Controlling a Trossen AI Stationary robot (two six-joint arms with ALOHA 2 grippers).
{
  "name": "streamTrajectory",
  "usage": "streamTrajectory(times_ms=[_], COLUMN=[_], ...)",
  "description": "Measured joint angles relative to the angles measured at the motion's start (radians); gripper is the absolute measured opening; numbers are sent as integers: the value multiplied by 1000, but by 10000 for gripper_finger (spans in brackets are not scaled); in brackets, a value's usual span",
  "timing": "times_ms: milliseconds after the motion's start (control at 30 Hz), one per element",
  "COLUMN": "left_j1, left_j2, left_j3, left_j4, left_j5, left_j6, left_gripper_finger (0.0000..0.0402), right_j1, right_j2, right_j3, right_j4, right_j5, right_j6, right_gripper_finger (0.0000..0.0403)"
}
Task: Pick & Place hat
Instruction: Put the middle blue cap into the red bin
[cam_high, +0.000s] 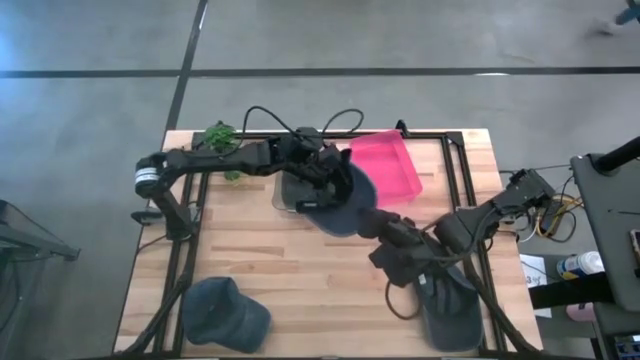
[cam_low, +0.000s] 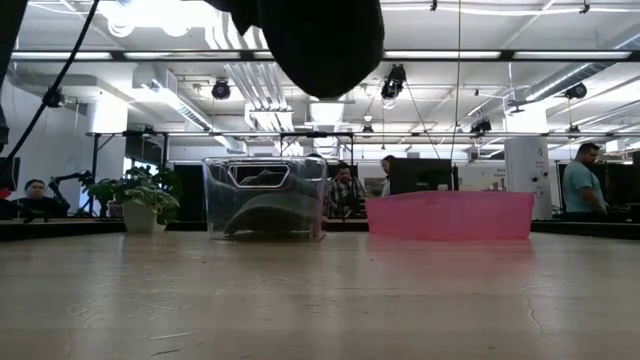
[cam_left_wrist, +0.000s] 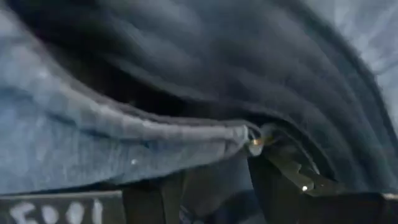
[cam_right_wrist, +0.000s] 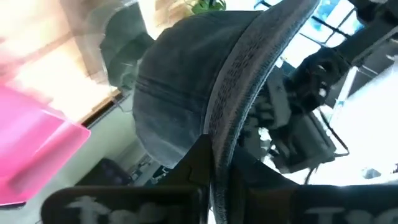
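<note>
The step in hand looks like passing or lowering the hat (cam_high: 345, 195) into a bin. In the high view, near the middle and a little toward four o'clock, the right gripper (cam_high: 380, 228) pinches the hat's brim, jaws pressed together on it. At twelve o'clock the left gripper (cam_high: 322, 180) has its jaws partly open in the hat's cloth, over the clear bin (cam_high: 290, 195). The pink bin (cam_high: 390, 165) sits just beside it. Next, one gripper probably must let go gently.

The low view shows only the hat's dark underside hanging above the table (cam_low: 320, 300). Two more hats (cam_high: 225, 312) show only from above.
</note>
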Motion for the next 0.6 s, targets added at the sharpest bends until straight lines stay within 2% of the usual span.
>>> streamTrajectory(times_ms=[100, 233, 367, 600], left_j1=[-26, -64, -77, -77], left_j2=[31, 44, 27, -16], left_j3=[0, 8, 9, 15], left_j4=[19, 18, 6, -51], left_j5=[41, 45, -18, -54], left_j6=[-39, -49, -45, -30], left_gripper_finger=[168, 168, 167, 167], right_j1=[-17, -28, -29, -29], right_j2=[12, 20, 27, 29], right_j3=[0, 0, 0, 0], right_j4=[32, 36, 46, 52], right_j5=[-4, -8, -4, 7], right_j6=[-26, -34, -38, -40], right_gripper_finger=[13, 13, 13, 13])
